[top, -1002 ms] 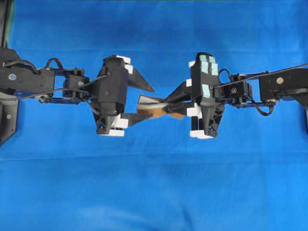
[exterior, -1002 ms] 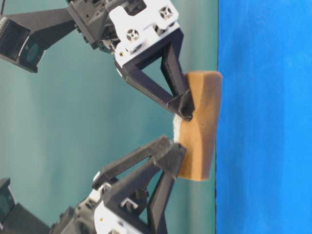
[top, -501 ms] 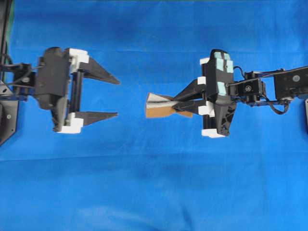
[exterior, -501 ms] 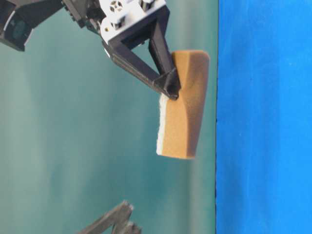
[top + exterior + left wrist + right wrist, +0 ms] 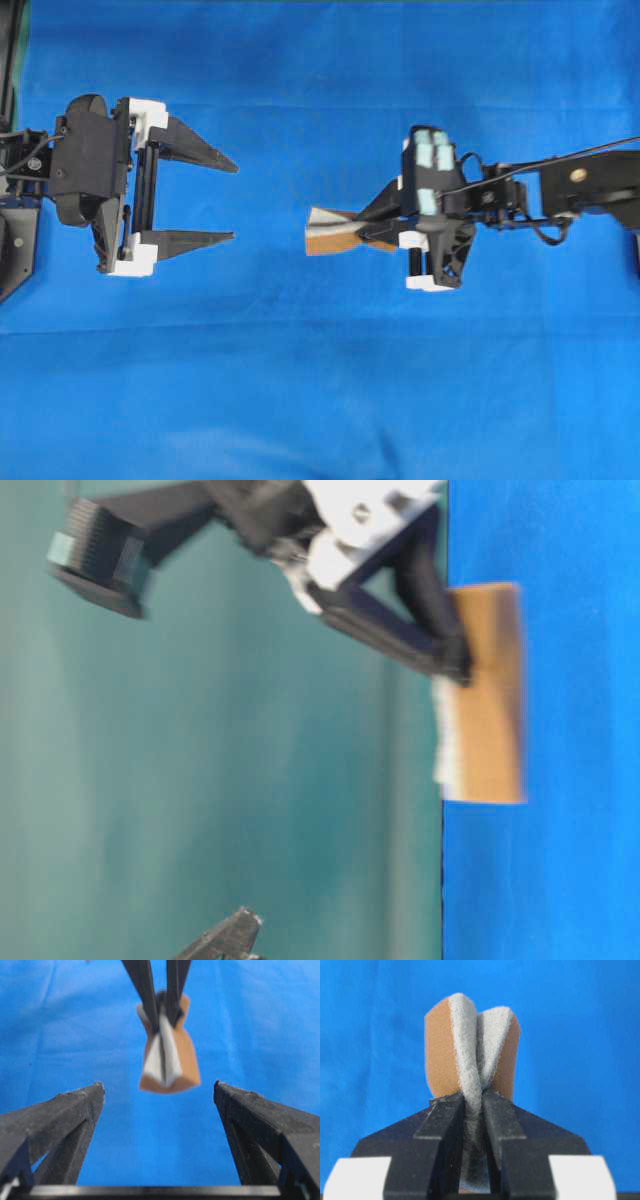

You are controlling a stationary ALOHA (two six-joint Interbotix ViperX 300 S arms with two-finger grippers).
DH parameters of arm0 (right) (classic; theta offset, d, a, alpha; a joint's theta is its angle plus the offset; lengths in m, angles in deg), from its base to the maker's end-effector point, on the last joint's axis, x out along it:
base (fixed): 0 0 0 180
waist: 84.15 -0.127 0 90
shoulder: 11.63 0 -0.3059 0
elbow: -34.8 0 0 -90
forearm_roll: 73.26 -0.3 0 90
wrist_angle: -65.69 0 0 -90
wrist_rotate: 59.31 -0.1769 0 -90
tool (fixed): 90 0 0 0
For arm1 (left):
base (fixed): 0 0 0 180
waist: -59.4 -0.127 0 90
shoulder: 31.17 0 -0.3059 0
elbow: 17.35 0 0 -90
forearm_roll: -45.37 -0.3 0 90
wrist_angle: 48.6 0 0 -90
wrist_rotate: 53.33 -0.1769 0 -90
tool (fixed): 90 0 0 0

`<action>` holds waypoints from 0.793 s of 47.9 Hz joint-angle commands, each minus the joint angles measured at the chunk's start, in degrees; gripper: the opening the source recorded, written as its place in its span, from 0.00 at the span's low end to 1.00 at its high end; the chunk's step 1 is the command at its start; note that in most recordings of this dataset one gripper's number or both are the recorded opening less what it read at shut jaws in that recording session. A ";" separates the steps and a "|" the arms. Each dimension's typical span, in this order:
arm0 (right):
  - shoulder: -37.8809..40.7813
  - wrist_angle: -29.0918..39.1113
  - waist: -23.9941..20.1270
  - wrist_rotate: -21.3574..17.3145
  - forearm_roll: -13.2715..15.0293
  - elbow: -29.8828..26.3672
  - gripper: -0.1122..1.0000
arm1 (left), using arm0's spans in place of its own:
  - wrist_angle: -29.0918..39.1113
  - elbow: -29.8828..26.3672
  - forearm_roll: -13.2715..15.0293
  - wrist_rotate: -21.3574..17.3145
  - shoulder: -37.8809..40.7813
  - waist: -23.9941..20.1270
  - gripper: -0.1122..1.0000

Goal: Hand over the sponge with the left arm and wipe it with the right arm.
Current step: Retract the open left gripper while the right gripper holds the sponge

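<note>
The sponge (image 5: 328, 236), orange-brown with a grey-white top, is pinched and folded between the fingers of my right gripper (image 5: 366, 232), whose housing carries pale green squares. The right wrist view shows the sponge (image 5: 470, 1045) squeezed in the shut gripper (image 5: 474, 1102). In the table-level view the sponge (image 5: 487, 695) hangs low against the blue cloth; I cannot tell whether it touches. My left gripper (image 5: 234, 202) has a plain black housing, is open and empty, and stands apart to the left of the sponge. Its wrist view (image 5: 158, 1091) faces the sponge (image 5: 167, 1055).
A blue cloth (image 5: 320, 380) covers the table. The two arms' bases stand at the left edge (image 5: 15, 200) and the right edge (image 5: 600, 185). One left fingertip (image 5: 235, 938) shows at the bottom of the table-level view.
My left gripper let go of the sponge, opened and drew back to the left. My right gripper kept the sponge and moved it down toward the cloth.
</note>
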 commanded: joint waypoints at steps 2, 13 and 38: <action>2.64 -2.20 0.09 -0.44 0.00 -0.35 0.25 | -0.53 -0.44 0.09 -0.18 -0.18 0.18 0.91; 8.79 -6.33 0.09 -0.88 -0.35 0.18 0.25 | -0.53 -0.26 0.18 -0.62 -0.18 0.18 0.91; 10.02 -7.12 5.27 0.00 0.09 0.09 0.25 | -0.53 -0.09 0.09 -0.70 -0.18 0.18 0.91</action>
